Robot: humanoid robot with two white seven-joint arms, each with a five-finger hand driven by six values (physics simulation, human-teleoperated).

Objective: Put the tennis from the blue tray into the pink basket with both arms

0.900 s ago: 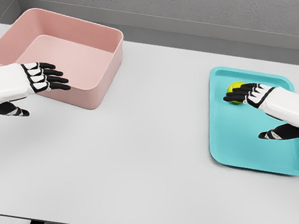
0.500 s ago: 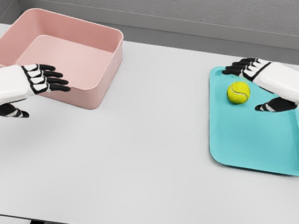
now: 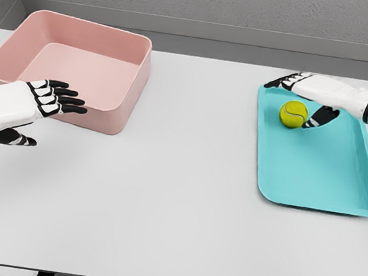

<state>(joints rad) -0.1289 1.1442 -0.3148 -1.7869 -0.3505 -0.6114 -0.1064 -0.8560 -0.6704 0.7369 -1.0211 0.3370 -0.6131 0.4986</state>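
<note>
A yellow-green tennis ball [image 3: 293, 114] lies in the far left part of the blue tray [image 3: 322, 178] at the right of the table. My right hand [image 3: 299, 99] reaches in from the right and arches over the ball, its fingers spread behind it and the thumb at its right side, not closed around it. The pink basket [image 3: 116, 111] stands at the far left with nothing visible inside. My left hand [image 3: 47, 112] hovers open just in front of the basket's near wall.
The white table [image 3: 174, 205] stretches between basket and tray. A grey wall runs behind its far edge.
My right hand has moved away from me and down, from covering the ball to arching behind and beside it, so the ball now shows fully. The left hand has barely shifted.
</note>
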